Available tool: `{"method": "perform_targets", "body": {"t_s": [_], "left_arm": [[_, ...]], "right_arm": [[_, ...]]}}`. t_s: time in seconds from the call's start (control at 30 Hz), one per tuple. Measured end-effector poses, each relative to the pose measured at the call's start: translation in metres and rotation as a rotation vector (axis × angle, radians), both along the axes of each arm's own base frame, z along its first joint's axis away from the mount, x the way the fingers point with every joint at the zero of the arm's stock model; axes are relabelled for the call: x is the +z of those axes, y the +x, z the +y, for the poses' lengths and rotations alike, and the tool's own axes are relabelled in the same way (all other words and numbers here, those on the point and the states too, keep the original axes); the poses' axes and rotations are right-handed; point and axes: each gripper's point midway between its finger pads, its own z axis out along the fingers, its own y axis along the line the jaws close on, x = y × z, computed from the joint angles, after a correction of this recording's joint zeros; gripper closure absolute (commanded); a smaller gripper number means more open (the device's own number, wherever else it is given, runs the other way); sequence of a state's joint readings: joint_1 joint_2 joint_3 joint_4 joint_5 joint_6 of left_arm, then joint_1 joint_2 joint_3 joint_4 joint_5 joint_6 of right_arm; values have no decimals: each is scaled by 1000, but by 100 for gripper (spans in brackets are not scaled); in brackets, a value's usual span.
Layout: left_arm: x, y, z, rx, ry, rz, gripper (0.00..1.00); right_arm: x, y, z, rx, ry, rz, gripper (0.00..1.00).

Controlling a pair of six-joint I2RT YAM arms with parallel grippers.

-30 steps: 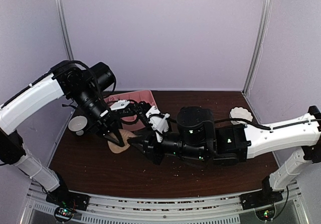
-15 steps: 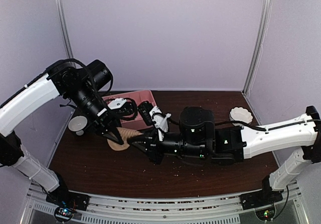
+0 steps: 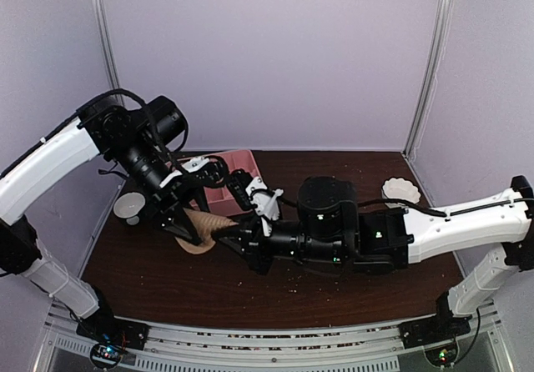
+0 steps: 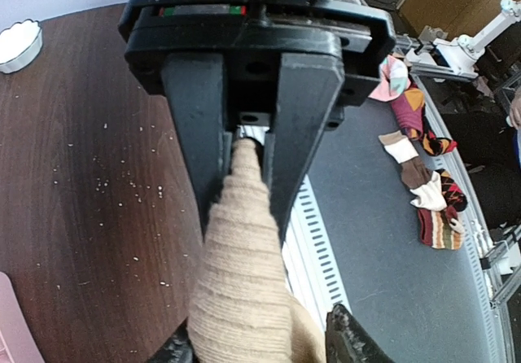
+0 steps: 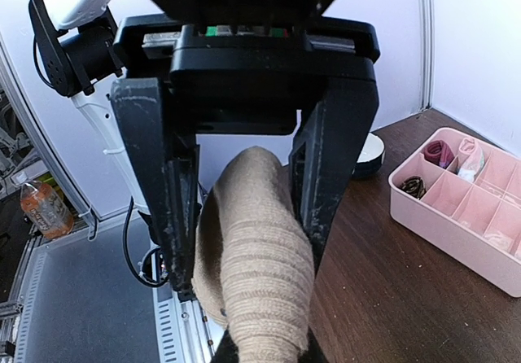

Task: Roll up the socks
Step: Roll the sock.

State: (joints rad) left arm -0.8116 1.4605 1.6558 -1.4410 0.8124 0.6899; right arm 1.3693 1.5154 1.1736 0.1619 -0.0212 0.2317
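The tan sock (image 3: 203,228) is left of centre over the tabletop (image 3: 167,280), just near of the pink tray (image 3: 238,157). The jaws of the right gripper (image 4: 244,208) pinch its narrow end. The jaws of the left gripper (image 5: 248,265) stand apart, straddling its thicker end.

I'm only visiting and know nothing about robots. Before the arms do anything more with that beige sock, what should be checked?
1. Right gripper closed on the tan sock: ok.
2. Left gripper firmly holding it: not ok; the sock lies loosely between its parted fingers.
3. Sock fully rolled: not ok; a flat end hangs above the table.
4. Pink divided tray apart from the sock: ok.
5. Sock visible to both wrist cameras: ok.
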Motion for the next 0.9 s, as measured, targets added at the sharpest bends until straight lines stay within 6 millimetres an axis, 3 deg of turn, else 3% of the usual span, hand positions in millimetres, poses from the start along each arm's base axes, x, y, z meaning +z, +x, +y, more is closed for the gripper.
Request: {"method": "perform_targets", "body": {"t_s": [0.13,0.23,0.27,0.37,0.6,0.9], "left_arm": [[-3,-4,3,-19,8,18,50],[-13,-5,7,-22,20,1,58],[-17,-5,9,-19,22,-19,65],[-18,1,19,15,0,-169,72],[23,15,29,69,-126,-509,68],[5,24,22,53,-68,-556,68]], "right_arm": [[-1,0,-2,-17,-3,-3,100],[-3,2,-5,-32,-14,7,100],[-4,3,-5,-37,-17,14,100],[-6,3,-6,-48,-21,52,100],[7,6,-5,-85,52,168,100],[4,9,2,-104,84,267,100]]}}
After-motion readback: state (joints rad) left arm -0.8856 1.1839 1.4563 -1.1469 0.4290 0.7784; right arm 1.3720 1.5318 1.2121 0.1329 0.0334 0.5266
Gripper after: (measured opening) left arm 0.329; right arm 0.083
